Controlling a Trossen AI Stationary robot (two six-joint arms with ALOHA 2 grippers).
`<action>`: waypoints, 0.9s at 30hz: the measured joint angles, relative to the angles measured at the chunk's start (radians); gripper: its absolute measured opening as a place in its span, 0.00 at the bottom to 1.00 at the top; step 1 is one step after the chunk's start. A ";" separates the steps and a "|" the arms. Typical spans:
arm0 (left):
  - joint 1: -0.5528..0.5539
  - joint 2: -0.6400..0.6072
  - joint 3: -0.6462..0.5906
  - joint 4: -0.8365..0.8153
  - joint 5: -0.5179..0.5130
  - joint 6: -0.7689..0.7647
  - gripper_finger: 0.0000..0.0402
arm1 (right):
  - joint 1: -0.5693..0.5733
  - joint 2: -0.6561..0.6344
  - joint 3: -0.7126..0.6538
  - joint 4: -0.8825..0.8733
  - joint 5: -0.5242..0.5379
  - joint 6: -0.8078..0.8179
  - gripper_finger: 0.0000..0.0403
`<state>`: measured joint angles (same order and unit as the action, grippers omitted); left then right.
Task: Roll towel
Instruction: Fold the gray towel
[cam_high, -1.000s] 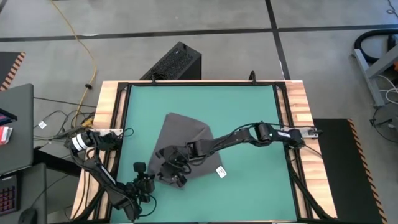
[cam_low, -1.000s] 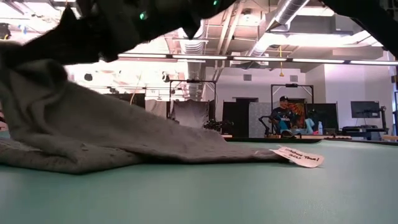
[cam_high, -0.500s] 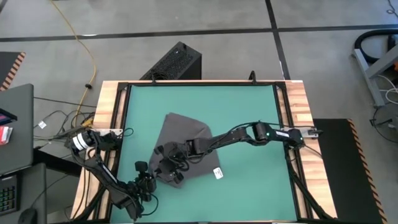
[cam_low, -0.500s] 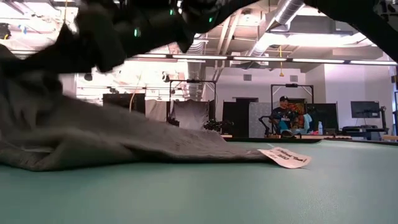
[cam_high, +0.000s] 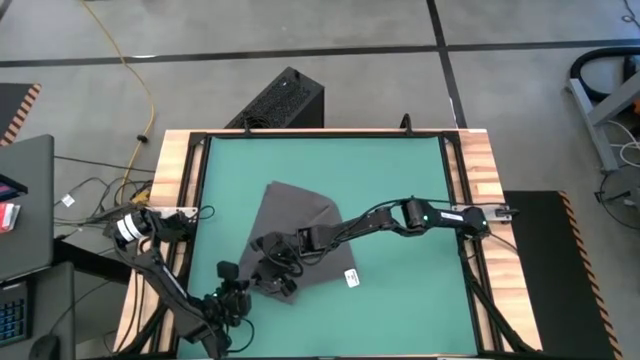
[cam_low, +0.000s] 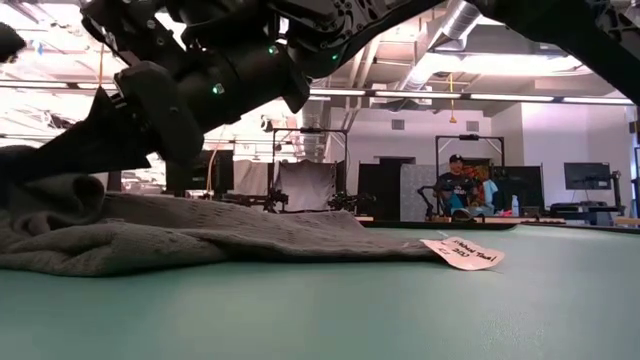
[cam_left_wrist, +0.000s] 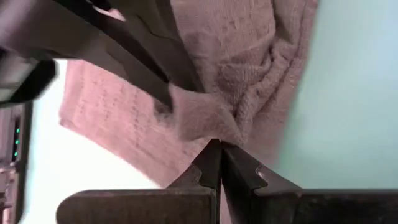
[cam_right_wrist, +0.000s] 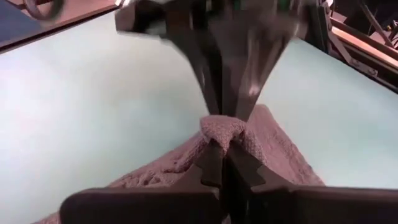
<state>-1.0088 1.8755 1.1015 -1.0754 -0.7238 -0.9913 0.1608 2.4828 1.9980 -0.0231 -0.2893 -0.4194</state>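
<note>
The dark grey towel (cam_high: 296, 215) lies crumpled on the green tabletop (cam_high: 400, 180), left of its middle. Its white label (cam_high: 351, 278) is at the near right edge and also shows in the low view (cam_low: 462, 252). My left gripper (cam_high: 243, 284) and my right gripper (cam_high: 272, 270) meet at the towel's near left part. Each is shut on a bunch of the cloth. In the low view the towel (cam_low: 250, 235) lies mostly flat, with a low lump (cam_low: 50, 195) at its left under the dark grippers. My left gripper pinches a raised fold of the towel (cam_left_wrist: 208, 132) between its two fingertips (cam_left_wrist: 208, 163), at the towel's near left part. The cloth beyond the fold lies on the table. One layer or several, I cannot tell. My right gripper pinches a small bunched hump of the towel (cam_right_wrist: 222, 126) between its two fingertips (cam_right_wrist: 212, 158), facing my left gripper across it. The hump stands a little above the rest of the cloth, which spreads out slack on the table.
Bare green tabletop (cam_high: 330, 160) lies to the far side, right and near side of the towel. A black frame and wooden rim (cam_high: 478, 200) border the table. A black box (cam_high: 280, 100) stands on the floor beyond the far edge.
The towel's near left part, held up high a second ago, has come down to a low lump on the table. My right gripper has gone down with it. The label end has slid a little toward the table's left.
</note>
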 joint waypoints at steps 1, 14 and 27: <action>0.000 0.000 0.021 -0.028 0.007 -0.005 0.00 | 0.000 0.000 0.000 0.000 0.000 0.000 0.09; -0.021 0.000 0.171 -0.113 -0.099 0.027 0.00 | 0.000 0.000 0.000 0.021 0.006 -0.016 0.51; -0.004 0.003 0.158 -0.014 -0.087 0.171 0.00 | 0.037 -0.168 0.001 -0.252 0.165 -0.079 0.62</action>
<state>-1.0131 1.8782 1.2591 -1.0889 -0.8104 -0.8207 0.1975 2.3146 1.9991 -0.2749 -0.1242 -0.4982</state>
